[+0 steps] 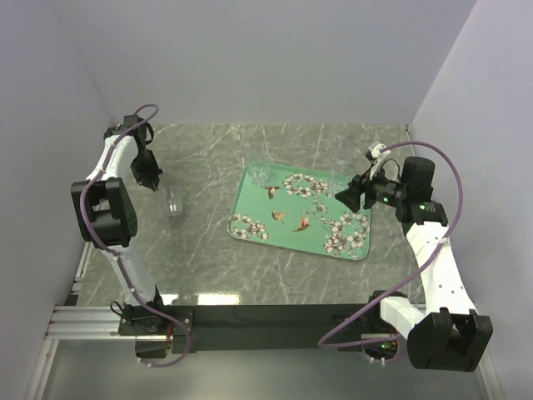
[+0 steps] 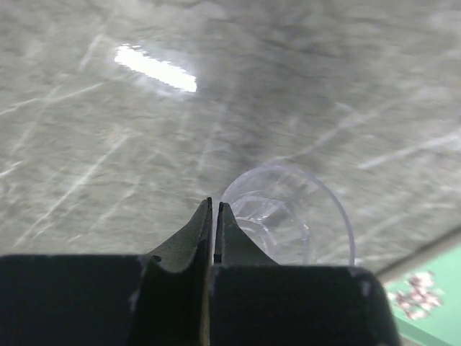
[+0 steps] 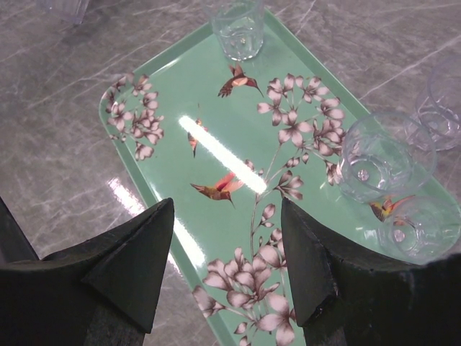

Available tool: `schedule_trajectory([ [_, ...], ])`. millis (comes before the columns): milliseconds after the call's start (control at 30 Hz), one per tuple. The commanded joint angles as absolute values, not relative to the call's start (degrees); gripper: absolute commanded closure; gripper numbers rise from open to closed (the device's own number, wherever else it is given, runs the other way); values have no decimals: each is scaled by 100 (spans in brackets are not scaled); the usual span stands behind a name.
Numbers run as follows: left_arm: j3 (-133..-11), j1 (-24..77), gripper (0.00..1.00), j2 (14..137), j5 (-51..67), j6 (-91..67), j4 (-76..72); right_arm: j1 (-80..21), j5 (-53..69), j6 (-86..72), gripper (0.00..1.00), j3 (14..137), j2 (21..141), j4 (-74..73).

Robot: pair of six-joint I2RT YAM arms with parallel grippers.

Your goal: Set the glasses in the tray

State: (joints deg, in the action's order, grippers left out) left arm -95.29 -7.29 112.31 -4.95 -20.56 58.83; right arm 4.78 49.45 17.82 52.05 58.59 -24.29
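Note:
The mint-green tray [image 1: 304,215] with blossoms and birds lies mid-table. One clear glass [image 1: 260,176] stands in its far left corner, also in the right wrist view [image 3: 238,29]. Two more glasses [image 3: 378,158] [image 3: 421,227] stand on the tray's right end. Another glass [image 1: 173,202] stands on the table left of the tray. My left gripper [image 1: 152,179] is shut on that glass's rim, holding it. My right gripper [image 1: 346,196] is open and empty, hovering over the tray [image 3: 216,238], its opening [image 3: 227,203] above the blossoms.
More clear glasses stand on the marble table behind the tray [image 1: 337,142], one beside the tray's rim [image 3: 446,108] and one at the far edge [image 3: 65,7]. Grey walls close the left, back and right sides. A corner of the tray [image 2: 425,288] shows in the left wrist view.

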Motion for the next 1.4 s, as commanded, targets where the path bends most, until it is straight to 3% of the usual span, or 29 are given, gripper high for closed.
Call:
schedule_trajectory([
  [0,-9782,-712,100,10811,236,-1995,5889,527,5045,1749,32,5159,5704,-2206],
  [533,-8825,-370,100,9440,976,-1652,4212,527,4983,1723,32,5124,5774,-2162],
  [1000,-7067,1493,100,8060,484,-2302,1663,536,4808,1723,32,5098,5748,-2127],
  [1367,-6021,2636,100,8297,-711,-2374,-658,580,4676,1723,32,5054,5783,-2092],
])
